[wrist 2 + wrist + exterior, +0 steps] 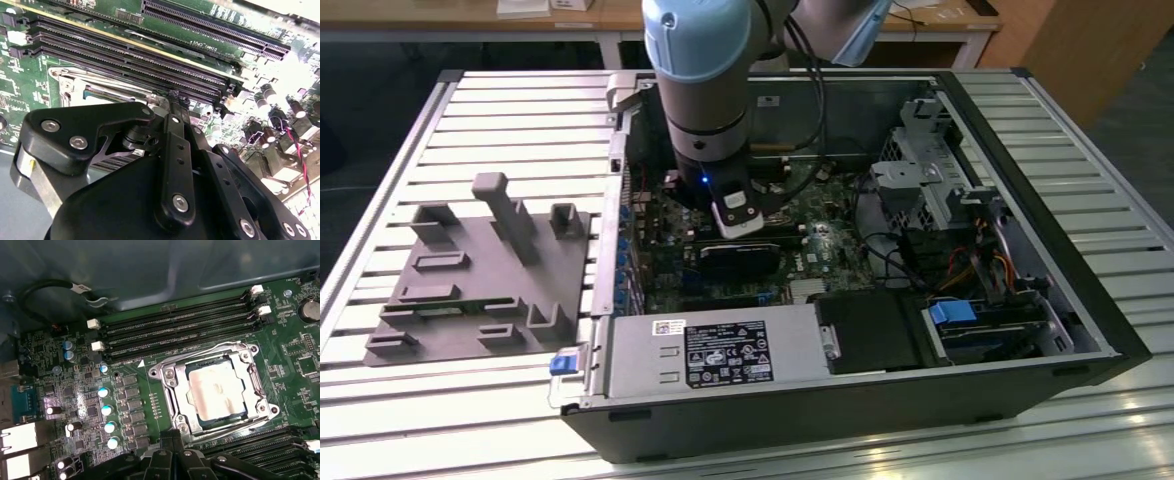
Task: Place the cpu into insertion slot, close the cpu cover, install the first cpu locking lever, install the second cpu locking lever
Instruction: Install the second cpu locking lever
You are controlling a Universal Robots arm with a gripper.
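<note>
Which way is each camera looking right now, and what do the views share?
Exterior view: off the arm, above, looking down into the open case; arm and gripper over the board.
First wrist view: on the arm, looking down at the cpu in the insertion slot, cpu cover down; gripper links at the edge.
Second wrist view: low across the memory slots; gripper body in front.
Both wrist views share the slot and the memory slots.

grey fixture block | power supply | memory slots

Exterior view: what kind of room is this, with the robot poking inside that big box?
Probably a robot workshop or lab. An open computer case lies on a slatted metal workbench, a grey parts fixture sits beside it, and wooden tables stand behind.
</note>
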